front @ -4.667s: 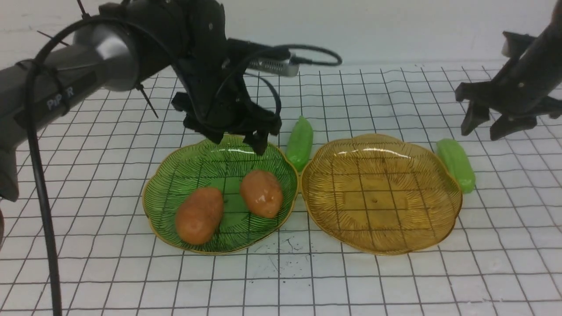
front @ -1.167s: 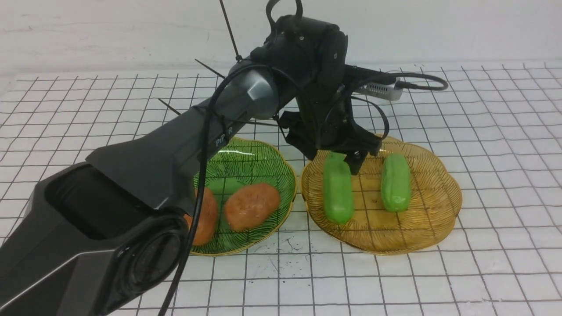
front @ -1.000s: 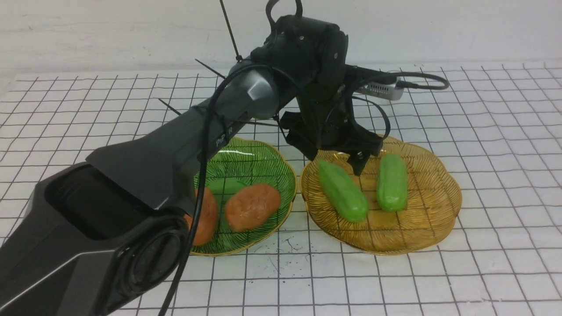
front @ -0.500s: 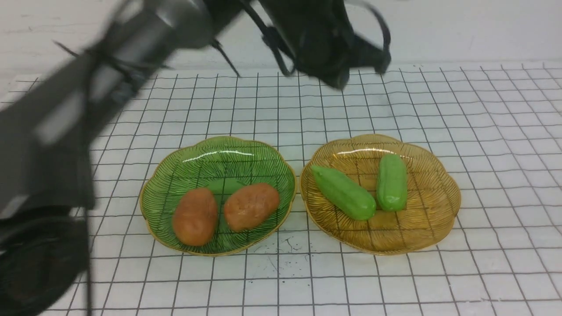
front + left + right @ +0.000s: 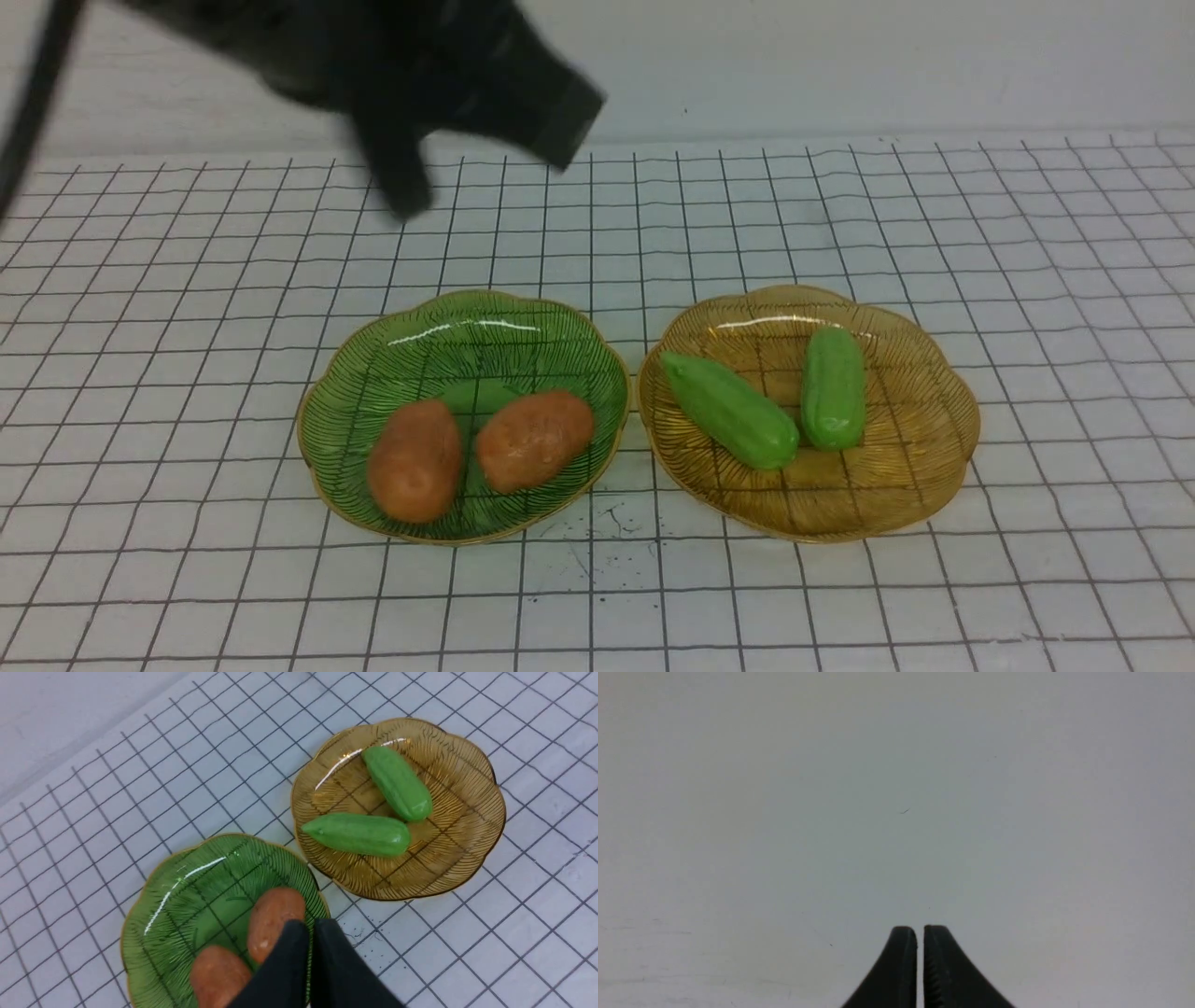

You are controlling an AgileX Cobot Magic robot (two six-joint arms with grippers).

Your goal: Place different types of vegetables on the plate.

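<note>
Front view: lumpy potatoes (image 5: 415, 459), ribbed green plate (image 5: 373, 347); smooth cucumbers (image 5: 731, 411), amber plate (image 5: 920, 439).

Can't resolve left arm (image 5: 448, 65): smeared, cropped at top edge. In left wrist view, lose both potatoes (image 5: 273, 914) and green plate (image 5: 187, 891) rim partly behind left gripper (image 5: 311, 924).

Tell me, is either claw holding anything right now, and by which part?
Nothing is held. The left gripper and the right gripper are both shut and empty; the potatoes lie in the green plate, the cucumbers in the amber plate.
</note>
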